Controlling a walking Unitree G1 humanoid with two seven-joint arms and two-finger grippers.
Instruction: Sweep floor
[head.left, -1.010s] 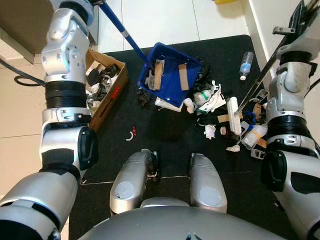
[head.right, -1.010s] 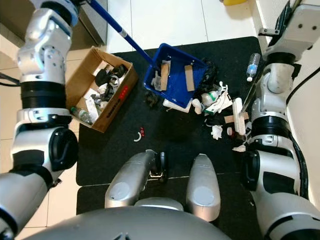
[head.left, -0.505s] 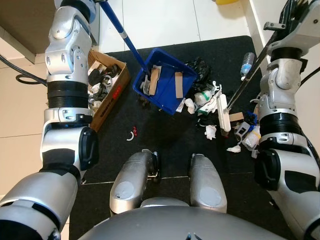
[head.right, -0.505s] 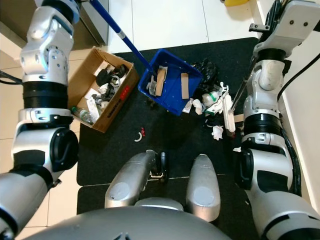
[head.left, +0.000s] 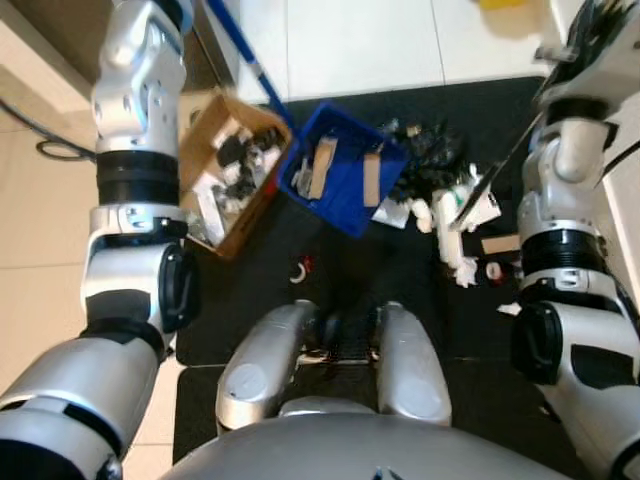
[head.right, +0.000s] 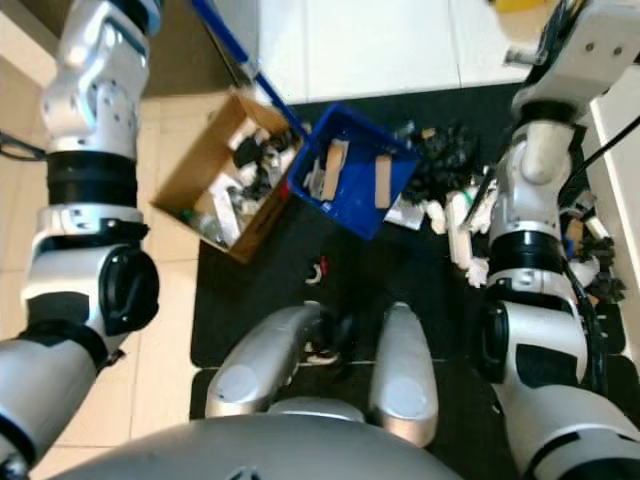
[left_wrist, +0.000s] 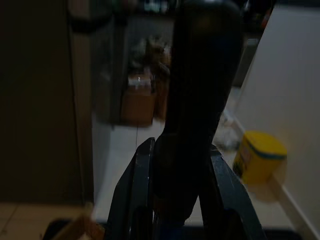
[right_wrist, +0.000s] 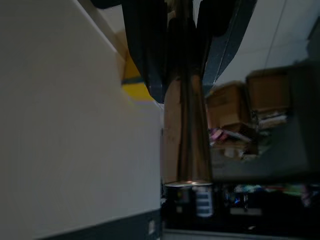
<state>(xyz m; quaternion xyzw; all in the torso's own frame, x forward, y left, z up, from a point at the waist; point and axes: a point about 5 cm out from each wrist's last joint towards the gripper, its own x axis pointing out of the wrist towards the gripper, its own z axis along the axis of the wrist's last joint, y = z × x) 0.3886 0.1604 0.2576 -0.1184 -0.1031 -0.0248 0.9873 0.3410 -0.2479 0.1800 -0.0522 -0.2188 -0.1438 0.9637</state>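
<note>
Black left claw (left_wrist: 172, 195) tight around dustpan handle (left_wrist: 197, 100), right claw (right_wrist: 182, 50) around broom handle (right_wrist: 187, 145).

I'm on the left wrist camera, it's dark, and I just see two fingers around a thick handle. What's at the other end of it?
Observer: The left gripper is shut on the handle, which runs down to a blue dustpan on the black mat.
Operator: Anything in the pan?
Observer: Yes, strips of cardboard lie in it.
Operator: And the rest of the litter?
Observer: The litter pile sits on the mat at the pan's right side, with the right gripper shut on the broom above it.
</note>
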